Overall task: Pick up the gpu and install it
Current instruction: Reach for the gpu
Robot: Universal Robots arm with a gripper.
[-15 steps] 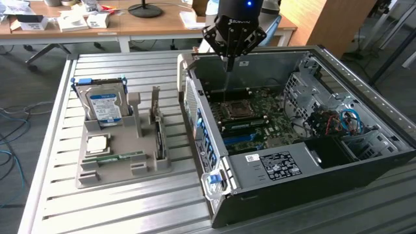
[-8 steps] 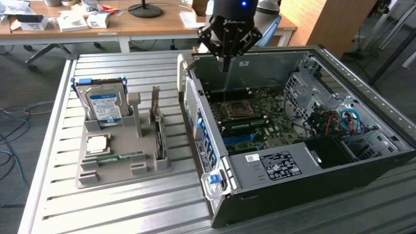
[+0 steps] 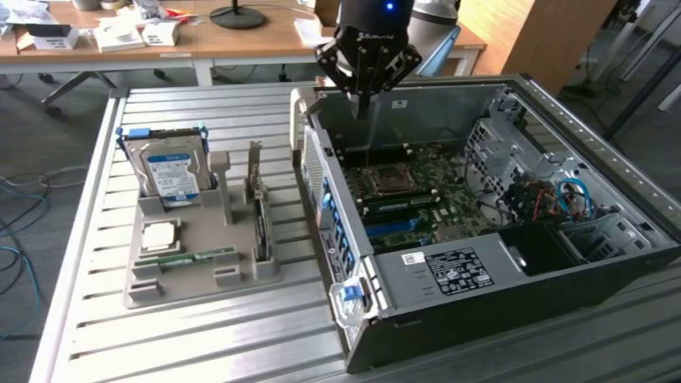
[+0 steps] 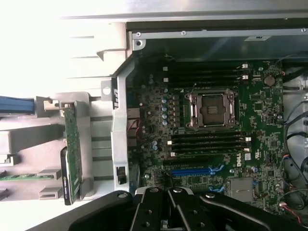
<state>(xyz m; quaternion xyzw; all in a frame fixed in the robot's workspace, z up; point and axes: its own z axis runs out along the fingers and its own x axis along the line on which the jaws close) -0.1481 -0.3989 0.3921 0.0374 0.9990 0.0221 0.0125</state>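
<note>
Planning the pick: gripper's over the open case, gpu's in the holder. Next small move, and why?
Probably shift the gripper toward the exterior view's left, over the gpu. It hangs shut and empty above the case, while the gpu stands on edge in the grey holder beside it.

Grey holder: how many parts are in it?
4: hard drive upright at far end, gpu on edge nearest the case, processor chip centrally, memory stick at near end.

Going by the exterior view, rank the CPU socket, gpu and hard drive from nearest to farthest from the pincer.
1. CPU socket, inside the case, nearest the pincer.
2. gpu, upright in the holder beside the case.
3. hard drive, farther toward the exterior view's left.
</note>
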